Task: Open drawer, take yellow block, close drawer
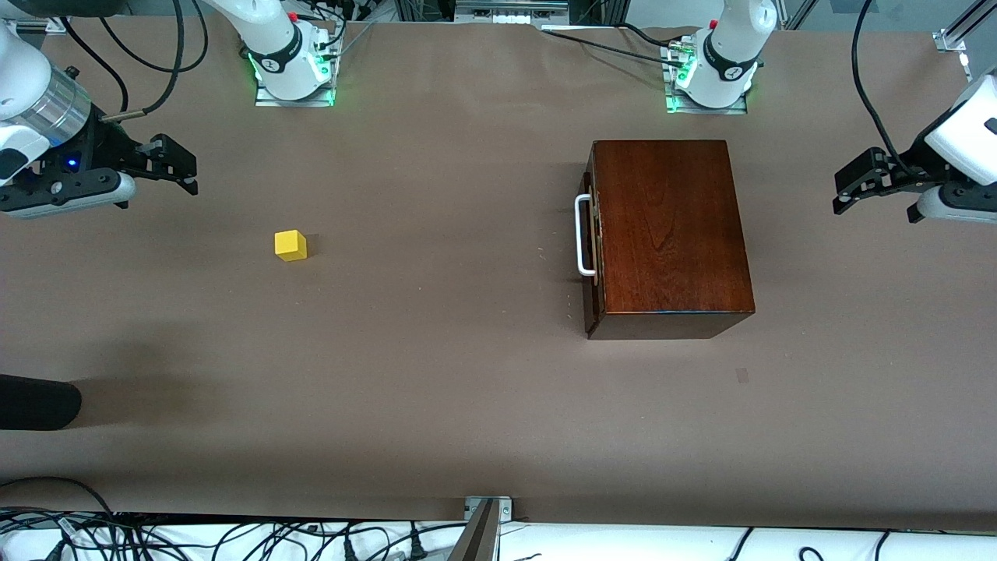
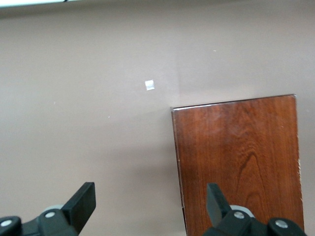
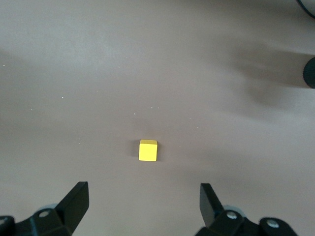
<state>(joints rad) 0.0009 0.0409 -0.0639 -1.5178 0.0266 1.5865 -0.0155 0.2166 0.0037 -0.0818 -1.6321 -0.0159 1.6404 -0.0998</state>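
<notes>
The brown table [image 1: 436, 374] is seen bare of writing. On it, toward the left arm's end, the mahogany box [image 1: 670, 234] sits with its drawer [image 1: 592, 257] pushed fully in, white handle [image 1: 583, 236] facing the right arm's end (so nothing inside can be seen). The yellow block [image 1: 290, 245] lies on the open table, well apart from the box. The right gripper [image 1: 177, 165] and left gripper [image 1: 855, 187] are held aloft at either end, jaws spread wide and empty.

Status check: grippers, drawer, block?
Left gripper and right gripper open, empty, raised at table ends. Drawer shut. Yellow block on table. Nothing in the way.
</notes>
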